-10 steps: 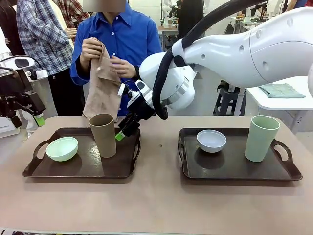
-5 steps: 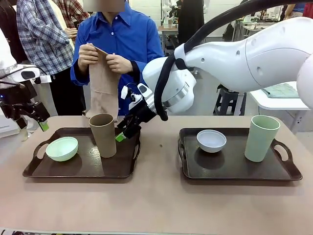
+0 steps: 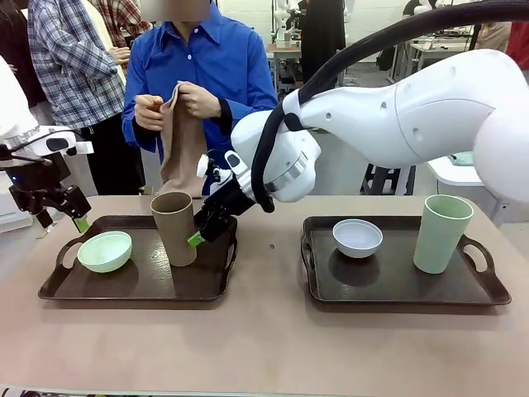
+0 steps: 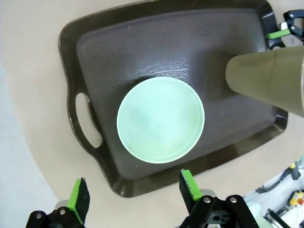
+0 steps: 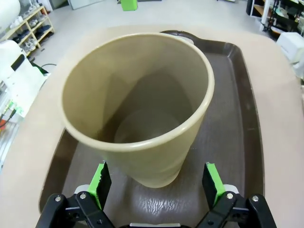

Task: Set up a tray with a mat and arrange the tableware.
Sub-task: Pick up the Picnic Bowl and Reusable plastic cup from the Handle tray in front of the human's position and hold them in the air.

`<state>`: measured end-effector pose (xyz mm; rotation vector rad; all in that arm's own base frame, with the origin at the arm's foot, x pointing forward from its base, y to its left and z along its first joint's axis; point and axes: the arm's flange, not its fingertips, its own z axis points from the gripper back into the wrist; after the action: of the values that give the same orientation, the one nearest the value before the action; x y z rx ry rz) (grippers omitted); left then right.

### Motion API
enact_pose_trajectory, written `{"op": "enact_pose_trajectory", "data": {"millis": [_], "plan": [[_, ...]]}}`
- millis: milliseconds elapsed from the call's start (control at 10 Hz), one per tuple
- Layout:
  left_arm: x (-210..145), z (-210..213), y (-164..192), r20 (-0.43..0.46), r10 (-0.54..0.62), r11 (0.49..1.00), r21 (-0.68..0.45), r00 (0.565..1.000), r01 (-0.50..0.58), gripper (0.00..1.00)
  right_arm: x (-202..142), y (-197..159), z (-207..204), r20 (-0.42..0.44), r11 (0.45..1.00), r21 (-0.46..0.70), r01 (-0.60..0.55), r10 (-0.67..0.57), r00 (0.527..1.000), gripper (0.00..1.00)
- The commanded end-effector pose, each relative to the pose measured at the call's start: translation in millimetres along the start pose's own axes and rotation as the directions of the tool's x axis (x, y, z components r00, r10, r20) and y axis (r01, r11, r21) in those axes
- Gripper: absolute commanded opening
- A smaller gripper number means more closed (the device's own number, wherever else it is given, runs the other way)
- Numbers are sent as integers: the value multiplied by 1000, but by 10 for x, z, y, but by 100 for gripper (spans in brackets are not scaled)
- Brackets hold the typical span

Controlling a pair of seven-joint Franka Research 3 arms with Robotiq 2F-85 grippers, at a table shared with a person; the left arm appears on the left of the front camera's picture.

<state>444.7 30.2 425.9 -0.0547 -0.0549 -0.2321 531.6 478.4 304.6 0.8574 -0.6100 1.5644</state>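
Observation:
On the left tray [image 3: 140,281] stand a mint green bowl [image 3: 104,251] and a brown tumbler [image 3: 174,227]. My right gripper [image 3: 201,230] reaches across and hangs open just right of that tumbler; in the right wrist view the brown tumbler [image 5: 137,109] rises just beyond the tips of the open right gripper [image 5: 156,183], untouched. My left gripper [image 3: 64,217] hovers open above the tray's left end, looking down on the bowl [image 4: 160,119] past its open tips [image 4: 133,190]. The right tray [image 3: 397,285] holds a white bowl [image 3: 357,237] and a pale green tumbler [image 3: 442,233]. A person holds up a brown mat [image 3: 178,141].
The person stands at the far edge behind the left tray, both hands on the mat. Bare tabletop [image 3: 269,339] runs between the two trays and along the near edge. My right arm's bulky wrist [image 3: 277,161] hangs over the middle of the table.
My right gripper has dropped lower and closer to the brown tumbler. My left gripper has shifted right toward the left tray. The person has gathered the mat in both hands.

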Motion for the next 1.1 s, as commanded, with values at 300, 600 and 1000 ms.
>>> {"op": "enact_pose_trajectory", "data": {"millis": [300,600,1000], "plan": [[237,-265,106,-10,-47,997,-55,999,46,100,-9,-157,-215,-19,1000,4,-17,17,1000,100],[310,-457,109,-64,-47,998,-55,997,44,100,30,-180,-343,18,998,62,-20,19,1000,100],[411,-582,51,-73,-24,997,-80,997,18,100,152,-167,-504,27,993,112,-23,20,999,100]]}}
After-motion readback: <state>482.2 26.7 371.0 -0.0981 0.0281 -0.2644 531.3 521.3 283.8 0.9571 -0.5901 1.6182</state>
